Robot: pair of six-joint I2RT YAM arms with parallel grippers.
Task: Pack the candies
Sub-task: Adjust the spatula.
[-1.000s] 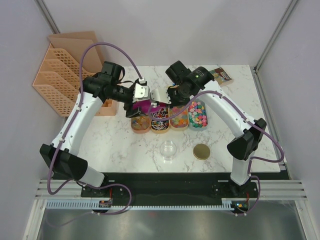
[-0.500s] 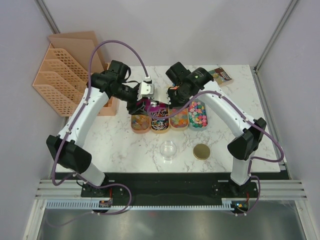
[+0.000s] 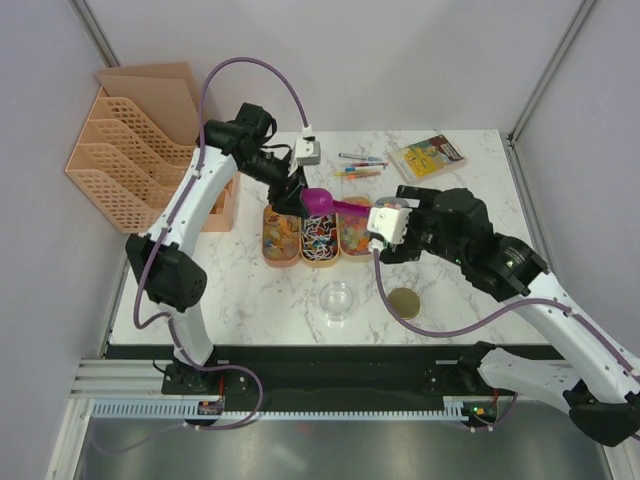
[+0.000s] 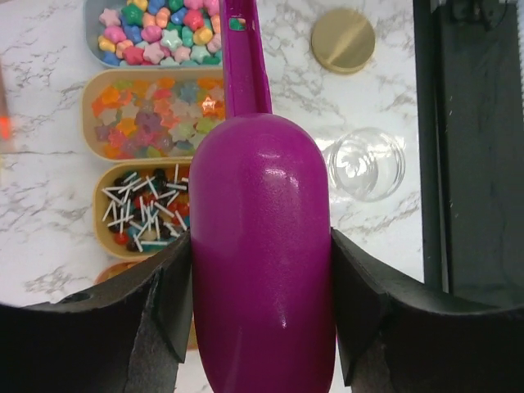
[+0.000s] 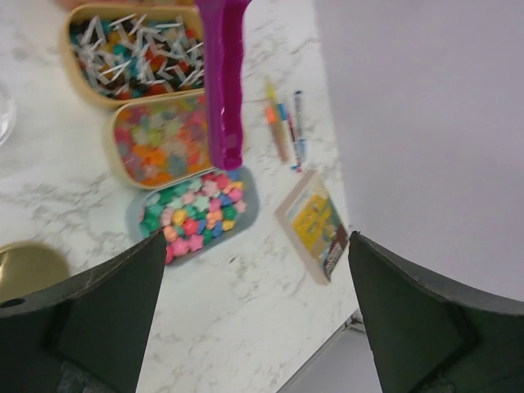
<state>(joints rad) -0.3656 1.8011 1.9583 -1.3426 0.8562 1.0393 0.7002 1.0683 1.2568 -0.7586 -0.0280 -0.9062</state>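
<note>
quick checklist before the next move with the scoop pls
1. Left tool gripping the scoop: ok, clamped on both sides of its bowl.
2. Right tool clear of the scoop's handle: ok, open, with the handle end apart from it.
3. Scoop over the candies: ok, it hangs above the trays.
4. Scoop loaded: cannot tell, the inside of the bowl does not show.
5. Jar open: ok, the lid lies beside it.
6. Grip suited to scooping: probably not ok, as it is held by the bowl, not the handle.
</note>
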